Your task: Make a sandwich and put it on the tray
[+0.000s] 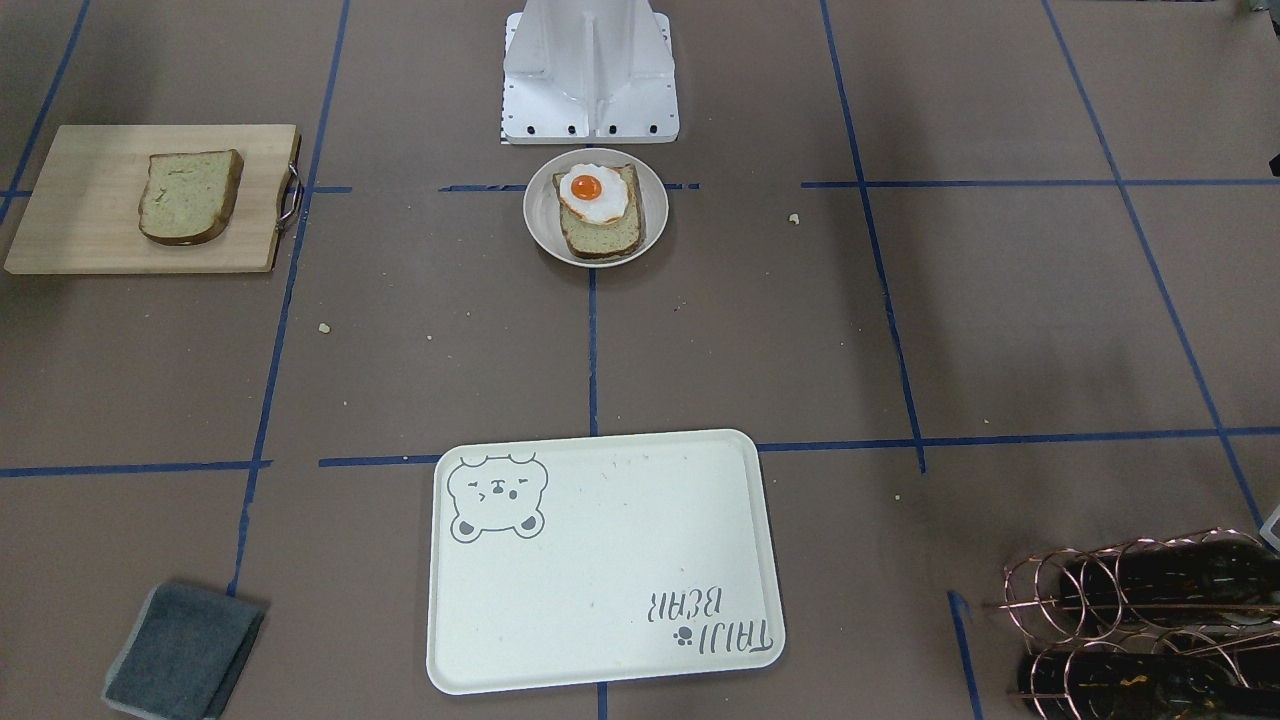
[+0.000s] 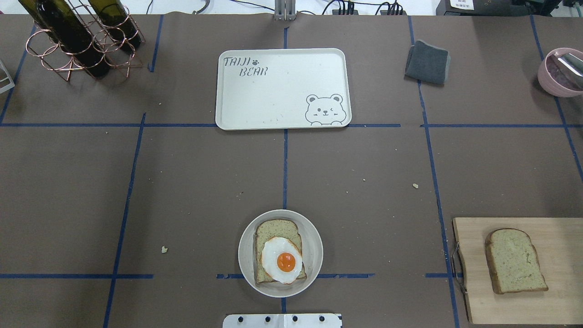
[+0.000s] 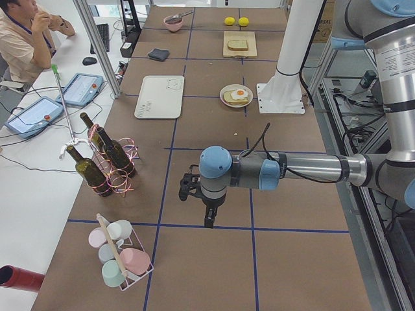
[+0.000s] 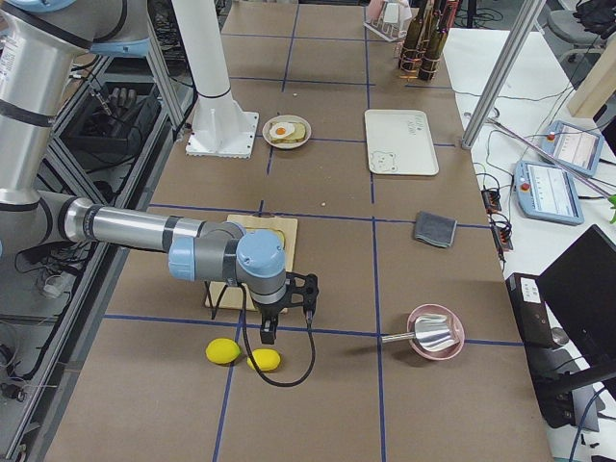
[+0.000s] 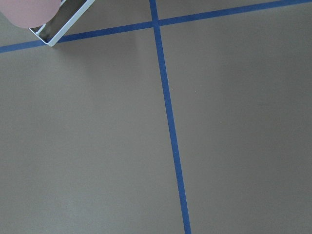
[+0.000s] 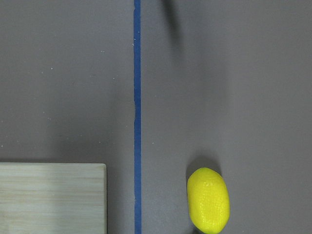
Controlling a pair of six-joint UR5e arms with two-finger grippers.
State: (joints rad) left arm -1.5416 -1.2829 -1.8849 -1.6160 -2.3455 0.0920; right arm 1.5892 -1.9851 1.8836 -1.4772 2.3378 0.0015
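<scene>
One bread slice [image 2: 277, 232] topped with a fried egg [image 2: 283, 259] lies on a small round plate [image 2: 244, 255] near the robot base; it also shows in the front view [image 1: 600, 235]. The second bread slice [image 2: 514, 260] lies on the wooden cutting board [image 2: 473, 291] at the right. The cream bear tray [image 2: 273, 95] sits bare at the far middle. My left gripper [image 3: 209, 219] hangs over bare table far to the left. My right gripper [image 4: 268, 332] hangs beside the board near two lemons. I cannot tell whether either is open or shut.
A copper rack with wine bottles [image 2: 82, 36] stands far left. A grey cloth [image 2: 427, 56] and a pink bowl [image 2: 560, 70] are far right. Lemons [image 4: 223, 351] lie past the board; one shows in the right wrist view [image 6: 208, 200]. A cup rack [image 3: 120, 256] stands at the left end.
</scene>
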